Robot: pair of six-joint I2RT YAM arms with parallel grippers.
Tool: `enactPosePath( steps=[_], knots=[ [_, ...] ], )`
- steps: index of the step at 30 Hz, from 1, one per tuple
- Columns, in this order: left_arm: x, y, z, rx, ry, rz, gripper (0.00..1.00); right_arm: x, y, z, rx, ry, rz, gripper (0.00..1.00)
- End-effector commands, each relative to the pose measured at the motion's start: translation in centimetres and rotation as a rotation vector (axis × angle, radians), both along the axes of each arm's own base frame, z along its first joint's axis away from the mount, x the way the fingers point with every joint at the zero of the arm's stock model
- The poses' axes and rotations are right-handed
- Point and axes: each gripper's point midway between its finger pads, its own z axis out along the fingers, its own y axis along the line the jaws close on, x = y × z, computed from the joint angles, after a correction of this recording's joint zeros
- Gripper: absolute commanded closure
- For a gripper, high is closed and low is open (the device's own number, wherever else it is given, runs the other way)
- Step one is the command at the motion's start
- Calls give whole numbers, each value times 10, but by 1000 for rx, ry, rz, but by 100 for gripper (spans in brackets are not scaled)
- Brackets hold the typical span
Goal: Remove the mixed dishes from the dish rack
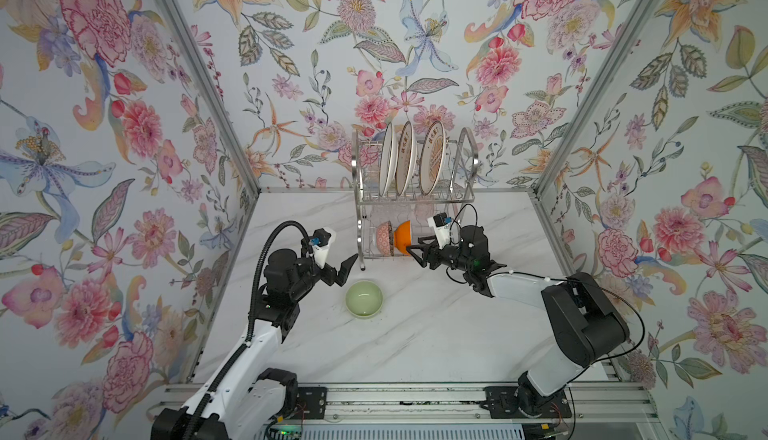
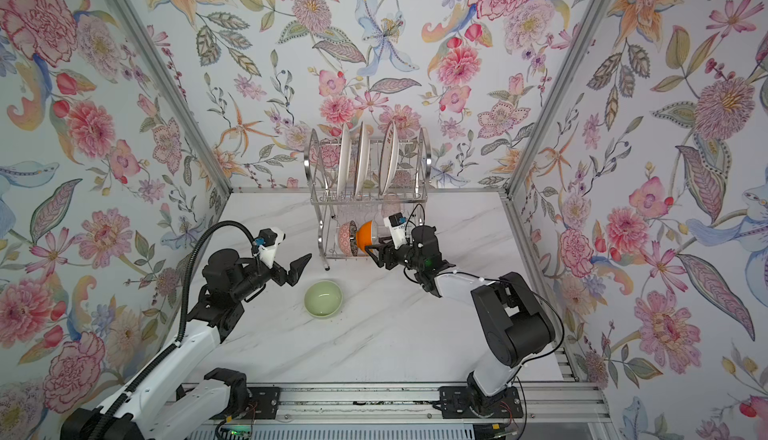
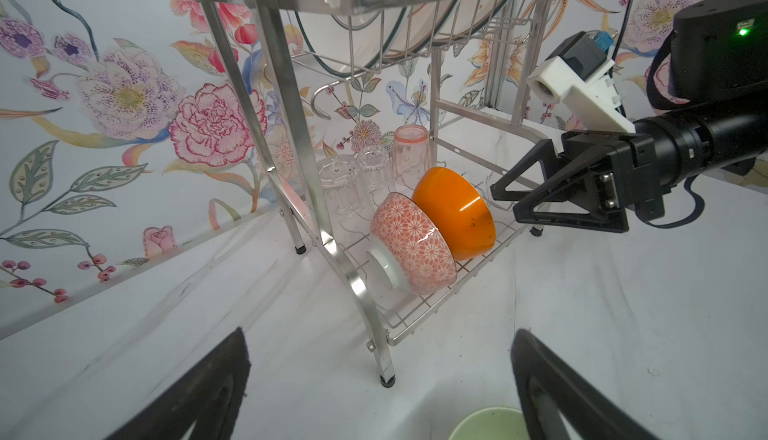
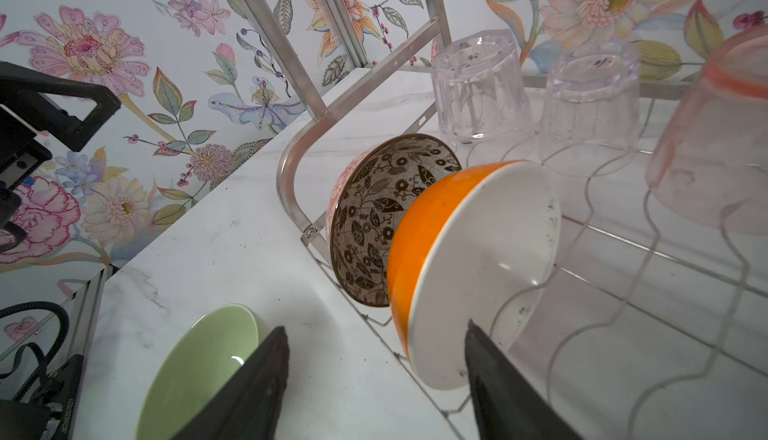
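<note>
My left claw (image 1: pixel 347 270) hangs wide open and empty over the middle of the surface (image 1: pixel 436 334). Its arm is bent up from the near left corner and points toward the rack's left front leg. Just beside it a pale green bowl (image 1: pixel 364 298) sits upright on the surface, already unloaded.

The dish rack (image 1: pixel 358 167) stands at the middle of the far edge. Three plates (image 1: pixel 409 159) stand on edge in its upper shelf. On the lower shelf, upturned cups (image 3: pixel 374 167) stand at the back, while a patterned bowl (image 3: pixel 409 246) and an orange bowl (image 3: pixel 455 209) lean together on edge at the front.

I judge the orange bowl stiff, glazed and slick, fairly heavy, and likely to chip against the wires. The rim is the place to take it, one finger inside and one outside.

My right claw (image 3: pixel 503 200) is partly open and grips nothing. In the wrist view its fingers straddle the bowl's lower rim, though I cannot tell whether they touch it. That arm reaches in from the near right corner, forearm low, claw pointing into the lower shelf.
</note>
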Motion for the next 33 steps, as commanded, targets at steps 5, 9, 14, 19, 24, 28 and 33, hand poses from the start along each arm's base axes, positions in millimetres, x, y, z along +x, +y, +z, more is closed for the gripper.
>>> enactPosePath(
  steps=[5,9,14,19,24,28,33],
  knots=[
    [2,-5,-2,-12,-17,-13,1,18,14,5,75,32,24,35],
    [4,-4,-6,0,0,5,1,23,19,-1,88,51,39,37],
    [6,-1,-8,-2,6,30,1,29,25,-7,99,78,51,40],
    [8,-1,-11,0,17,28,1,32,29,-12,118,104,70,45],
    [10,-2,-14,7,28,25,1,33,32,-15,135,122,86,52],
    [12,-3,-13,8,27,24,1,34,35,-17,145,137,99,58],
    [14,-3,-13,10,28,24,1,35,35,-16,156,141,102,66]
  ],
)
